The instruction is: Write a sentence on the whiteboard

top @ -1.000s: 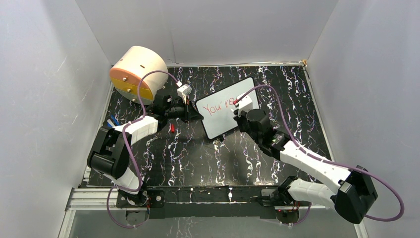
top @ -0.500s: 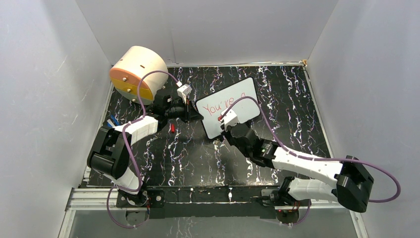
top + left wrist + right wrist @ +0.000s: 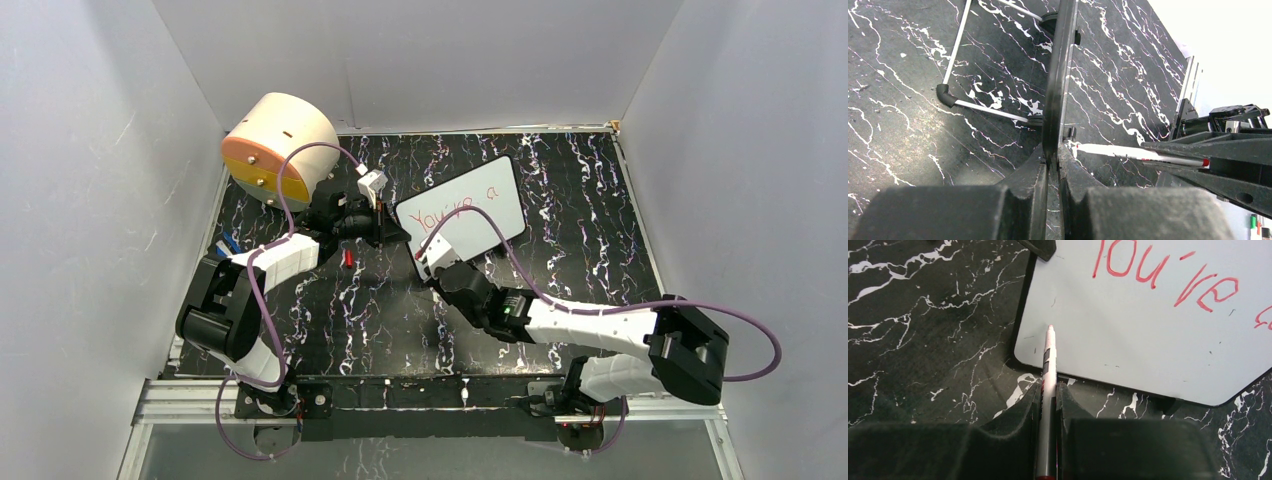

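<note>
Whiteboard (image 3: 462,212) sits on the dark marbled surface (image 3: 400,320), propped on wire legs (image 3: 955,97) behind it. Left gripper (image 3: 1050,162) is clamped tight on the whiteboard's left edge, bracing it. Right gripper (image 3: 1048,390) is closed on a red marker (image 3: 1049,357), with the tip at the whiteboard's lower left corner. Tip looks at or just off the face; contact cannot be told. The sentence (image 3: 1168,277) so far reads "You're a" in red along the top of the whiteboard, slanting.

Likely step: start the second line.
- Begin under the "Y", just in from the whiteboard's left rim, so the remaining words fit across.
- Press lightly and evenly. The whiteboard is propped, so a hard push could tip it back or slide it.
- Left grip should hold firm on the whiteboard's edge while the strokes go on.
- Match the slant and letter size of the top line, and leave a gap below it.
- Lift the tip clear of the whiteboard between words to avoid drag lines.
- Stop short of the bottom rim, since the tip is low already.
</note>
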Available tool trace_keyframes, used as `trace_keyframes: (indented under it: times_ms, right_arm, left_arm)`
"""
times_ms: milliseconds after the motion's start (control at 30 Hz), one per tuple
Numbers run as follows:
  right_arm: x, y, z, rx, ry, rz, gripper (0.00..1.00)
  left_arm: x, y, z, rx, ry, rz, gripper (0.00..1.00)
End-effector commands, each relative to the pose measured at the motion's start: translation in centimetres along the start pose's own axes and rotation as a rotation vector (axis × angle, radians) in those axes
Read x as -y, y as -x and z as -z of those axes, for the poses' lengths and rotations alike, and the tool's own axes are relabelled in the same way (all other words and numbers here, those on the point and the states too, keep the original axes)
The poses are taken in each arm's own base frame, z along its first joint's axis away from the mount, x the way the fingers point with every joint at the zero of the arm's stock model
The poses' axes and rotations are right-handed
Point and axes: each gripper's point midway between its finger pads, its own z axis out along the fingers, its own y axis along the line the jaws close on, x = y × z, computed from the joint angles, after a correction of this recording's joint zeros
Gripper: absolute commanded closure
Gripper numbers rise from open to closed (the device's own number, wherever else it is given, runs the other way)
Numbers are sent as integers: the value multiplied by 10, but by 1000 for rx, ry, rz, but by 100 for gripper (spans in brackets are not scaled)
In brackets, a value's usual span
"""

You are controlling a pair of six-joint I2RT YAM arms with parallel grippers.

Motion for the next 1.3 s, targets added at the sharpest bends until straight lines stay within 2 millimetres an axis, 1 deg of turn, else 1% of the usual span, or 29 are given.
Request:
trace_keyframes:
  times_ms: [0, 300, 500, 767, 867, 1267]
  right_arm:
    - [0, 47, -2, 125, -25, -62, 100]
    - [-9, 51, -9, 120, 1, -49, 100]
    - [-10, 50, -11, 110, -1, -41, 100]
    - [-11, 41, -17, 73, -12, -17, 100]
    - [-11, 33, -19, 42, -19, -3, 100]
    - [-16, 11, -16, -40, 0, 6, 100]
  left_arm:
    - [3, 6, 2, 8, 14, -21, 100]
    - [4, 7, 2, 8, 13, -21, 100]
    - [3, 6, 2, 6, 14, -20, 100]
    - [3, 6, 1, 5, 10, -18, 100]
    - [4, 7, 1, 6, 10, -19, 100]
    - [4, 7, 2, 7, 11, -19, 100]
